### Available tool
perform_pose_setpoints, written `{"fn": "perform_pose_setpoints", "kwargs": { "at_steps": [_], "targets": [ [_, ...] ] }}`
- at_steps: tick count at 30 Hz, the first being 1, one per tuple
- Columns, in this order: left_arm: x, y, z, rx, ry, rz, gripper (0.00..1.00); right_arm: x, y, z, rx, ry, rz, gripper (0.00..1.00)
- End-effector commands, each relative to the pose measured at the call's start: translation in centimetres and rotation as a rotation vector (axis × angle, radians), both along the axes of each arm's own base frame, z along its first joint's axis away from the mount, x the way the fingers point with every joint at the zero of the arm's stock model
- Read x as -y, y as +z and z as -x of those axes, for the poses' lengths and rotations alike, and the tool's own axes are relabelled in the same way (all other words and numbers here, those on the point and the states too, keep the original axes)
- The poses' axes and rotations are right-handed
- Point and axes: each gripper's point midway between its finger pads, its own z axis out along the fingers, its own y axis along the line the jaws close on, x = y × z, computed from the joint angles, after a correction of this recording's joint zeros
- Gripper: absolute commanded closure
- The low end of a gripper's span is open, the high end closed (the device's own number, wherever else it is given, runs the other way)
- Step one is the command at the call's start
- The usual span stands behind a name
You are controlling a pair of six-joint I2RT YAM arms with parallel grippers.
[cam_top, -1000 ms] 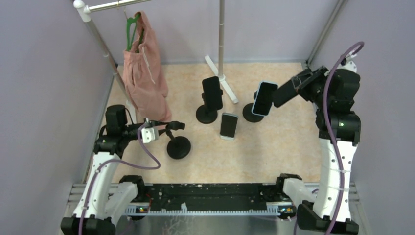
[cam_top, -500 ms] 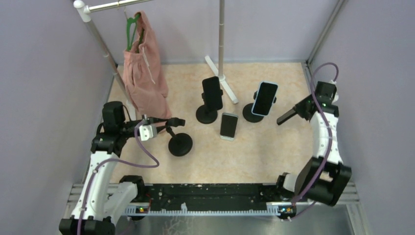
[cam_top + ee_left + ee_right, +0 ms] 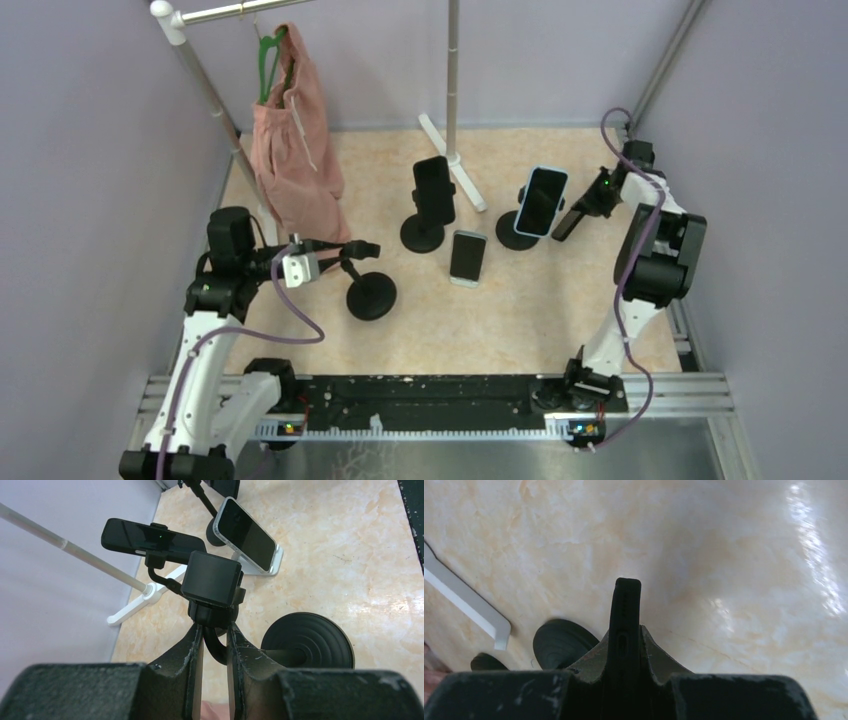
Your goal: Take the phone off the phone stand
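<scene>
Stiff, slick and probably breakable, the dark phone (image 3: 628,600) was clamped across its flat faces by the right pincer (image 3: 624,637) at two o'clock, the left pincer (image 3: 215,630) clamped on the empty stand (image 3: 212,577).

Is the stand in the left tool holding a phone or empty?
Empty: the stand's square cradle sits bare above the left tool, nothing clipped on it. The right tool grips a black phone.

No readable text, labels, brands or numbers anywhere.
</scene>
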Motion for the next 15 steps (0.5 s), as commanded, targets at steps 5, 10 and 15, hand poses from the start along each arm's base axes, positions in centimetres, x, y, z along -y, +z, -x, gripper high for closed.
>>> {"fn": "perform_pose_setpoints", "kwargs": {
  "at_steps": [5, 10, 15],
  "targets": [
    [0.9, 3.6, 1.3, 0.122, -0.080, 0.046, 1.00, -3.2, -0.7, -3.5, 0.043, 0.273, -0.069, 1.00],
    [0.9, 3.8, 1.4, 0.124, -0.083, 0.048, 1.00, -5.0, -2.7, -4.2, -0.029, 0.321, -0.036, 1.00],
    [0.9, 4.1, 1.7, 0.134, -0.087, 0.050, 1.00, -3.9, -3.3, -4.0, -0.039, 0.265, 0.042, 0.77]
  ]
}}
